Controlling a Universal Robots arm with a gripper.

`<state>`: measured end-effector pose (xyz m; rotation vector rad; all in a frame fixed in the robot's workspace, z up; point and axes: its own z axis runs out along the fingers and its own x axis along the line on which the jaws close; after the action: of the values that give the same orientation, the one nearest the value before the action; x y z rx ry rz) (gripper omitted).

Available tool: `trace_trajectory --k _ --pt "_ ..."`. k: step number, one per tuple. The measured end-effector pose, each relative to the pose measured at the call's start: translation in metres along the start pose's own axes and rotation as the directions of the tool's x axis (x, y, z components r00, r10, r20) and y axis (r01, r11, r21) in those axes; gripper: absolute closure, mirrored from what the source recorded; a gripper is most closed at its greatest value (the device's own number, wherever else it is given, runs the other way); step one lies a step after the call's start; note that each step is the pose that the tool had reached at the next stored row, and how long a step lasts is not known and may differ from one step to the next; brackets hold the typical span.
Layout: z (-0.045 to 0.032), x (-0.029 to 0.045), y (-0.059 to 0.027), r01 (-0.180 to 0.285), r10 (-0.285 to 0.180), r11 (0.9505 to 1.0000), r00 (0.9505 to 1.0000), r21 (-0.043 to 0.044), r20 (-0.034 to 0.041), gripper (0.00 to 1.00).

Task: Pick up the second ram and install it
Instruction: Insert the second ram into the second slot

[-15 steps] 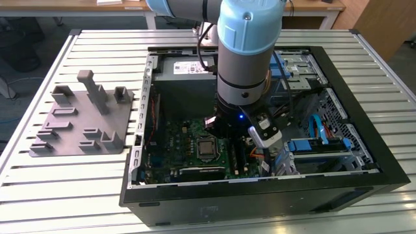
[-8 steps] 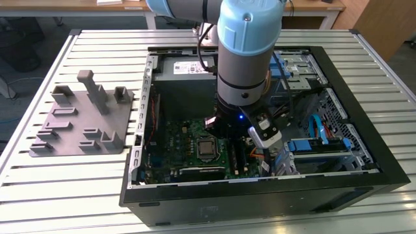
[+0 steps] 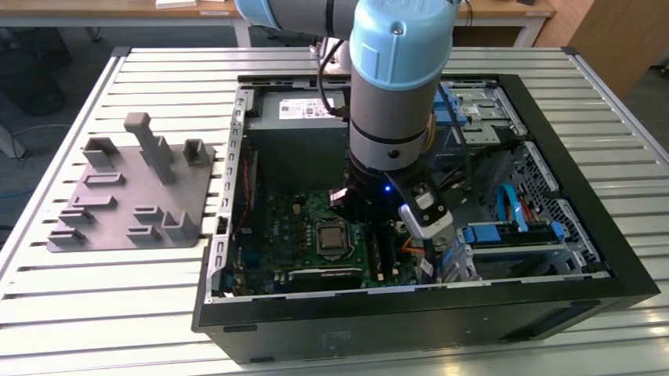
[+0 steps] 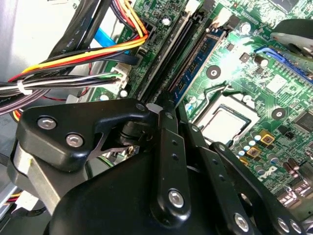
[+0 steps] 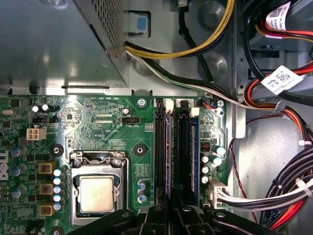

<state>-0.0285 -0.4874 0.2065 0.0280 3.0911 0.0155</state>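
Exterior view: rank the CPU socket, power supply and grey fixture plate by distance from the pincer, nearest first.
1. CPU socket: on the motherboard beside the pincer.
2. Power supply: at the case's far end.
3. Fixture plate: outside the case, on the view's left.

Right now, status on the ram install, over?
Gripper low over the memory slots. One ram stick seated in a slot; whether it is the second, unclear. Cable bundle beside slots, not across them.

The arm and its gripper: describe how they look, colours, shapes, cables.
The arm is a thick silver-grey tube with pale blue joint caps. A blue light glows near its wrist, and dark cables run down beside it. The gripper is matte black, built of angular linkage bars fastened with silver screws.
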Motion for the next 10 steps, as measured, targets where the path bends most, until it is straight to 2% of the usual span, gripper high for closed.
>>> trace_trajectory --k 10 --pt "0.0016 -0.0005 0.0000 -0.007 0.007 1.0000 1.0000 0.0020 0.0000 0.86"
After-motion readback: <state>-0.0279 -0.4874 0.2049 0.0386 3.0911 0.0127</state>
